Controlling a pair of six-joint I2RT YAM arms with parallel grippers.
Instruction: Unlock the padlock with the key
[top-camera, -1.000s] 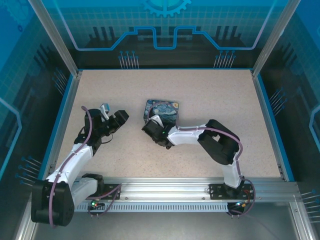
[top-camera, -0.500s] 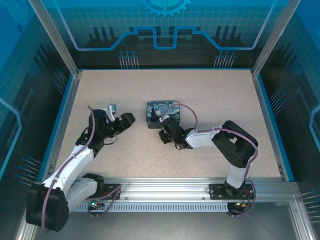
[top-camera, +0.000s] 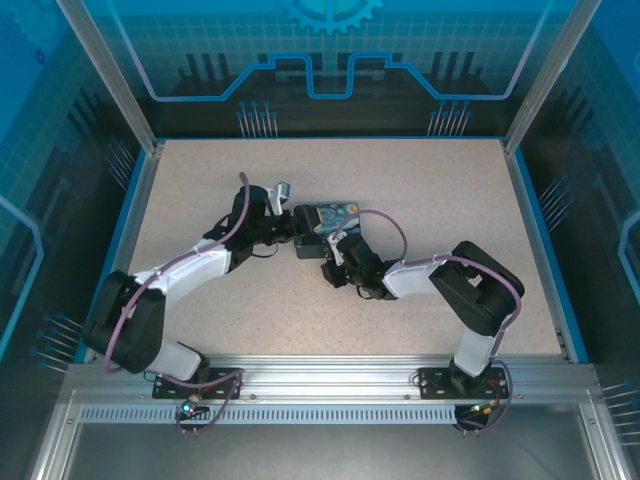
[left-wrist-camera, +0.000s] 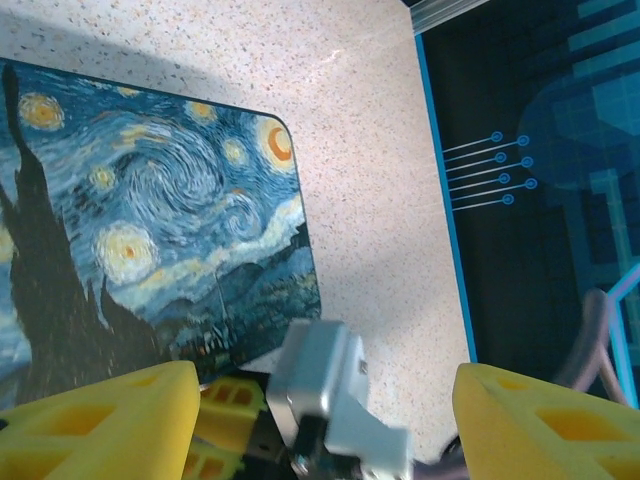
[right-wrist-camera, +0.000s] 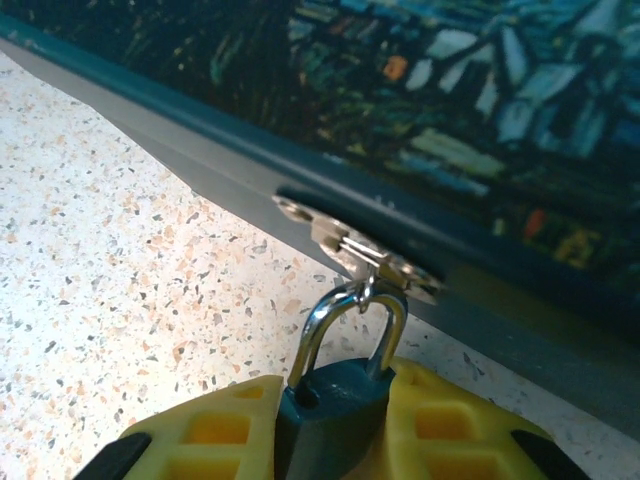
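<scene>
Find right gripper (right-wrist-camera: 333, 432) clamped on the padlock (right-wrist-camera: 335, 385), its yellow fingers (right-wrist-camera: 205, 432) pressing both flanks of the dark teal body. Read padlock long axis as running from the grip out toward the tin (right-wrist-camera: 250, 165), shackle end leading and leaning slightly right in the right wrist view. See silver shackle threaded through the small metal hasp (right-wrist-camera: 350, 245) on the tin's grey side wall, both legs meeting the top of the body; cannot tell whether latched. Place padlock at the tin's near edge, over the speckled table (right-wrist-camera: 120, 260); cannot tell if touching it. Note tin lid down, painted in blue and yellow swirls, inside hidden. Find left gripper (left-wrist-camera: 325, 378) spread wide, with one yellow finger low on each side of the left wrist view. Note a blurred silver-grey block (left-wrist-camera: 315, 365) between those fingers, yellow pieces just beside it, the tin lid beyond. From the top external view, place left gripper at the tin's left end and right gripper at its near edge, close together, both arms reaching in toward mid-table.
</scene>
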